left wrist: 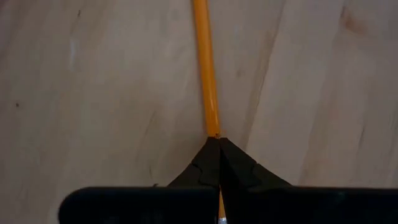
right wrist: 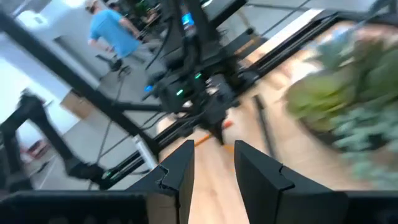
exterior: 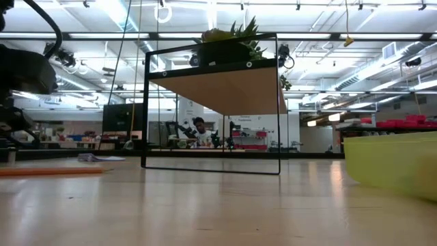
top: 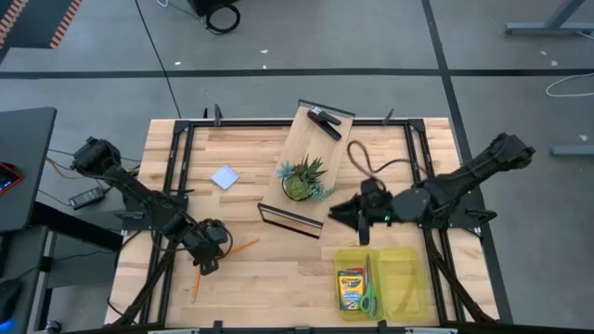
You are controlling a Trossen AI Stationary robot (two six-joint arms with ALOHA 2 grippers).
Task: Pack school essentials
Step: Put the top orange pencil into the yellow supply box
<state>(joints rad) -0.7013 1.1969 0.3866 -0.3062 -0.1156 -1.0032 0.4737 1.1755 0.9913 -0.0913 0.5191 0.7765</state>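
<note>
An orange pencil [top: 243,248] lies near the table's front left, and my left gripper [top: 210,262] is shut on one end of it. A second orange pencil [top: 196,285] lies loose just nearer the front edge. The pale blue-white pad [top: 224,177] rests flat at the left centre. The crayon box [top: 350,289] and the green-handled scissors [top: 369,299] lie in a yellow bin [top: 406,278] at the front right. My right gripper [top: 336,215] hovers open above the table between the bin and the plant, with nothing between its fingers [right wrist: 177,168]. My left gripper pinches the orange pencil [left wrist: 211,121] between its two shut fingertips, near one end. A short stub [left wrist: 219,216] shows behind the fingers. The fingers slant down from above and the pencil runs straight out ahead of them, low over the wood.
A wooden shelf in a black frame [top: 278,209] stands tilted mid-table, with a spiky green potted plant [top: 303,178] and a black clip-like object [top: 325,121] on it. A dark cable [top: 364,160] loops beside it. A black frame rail [top: 176,176] runs around the tabletop.
</note>
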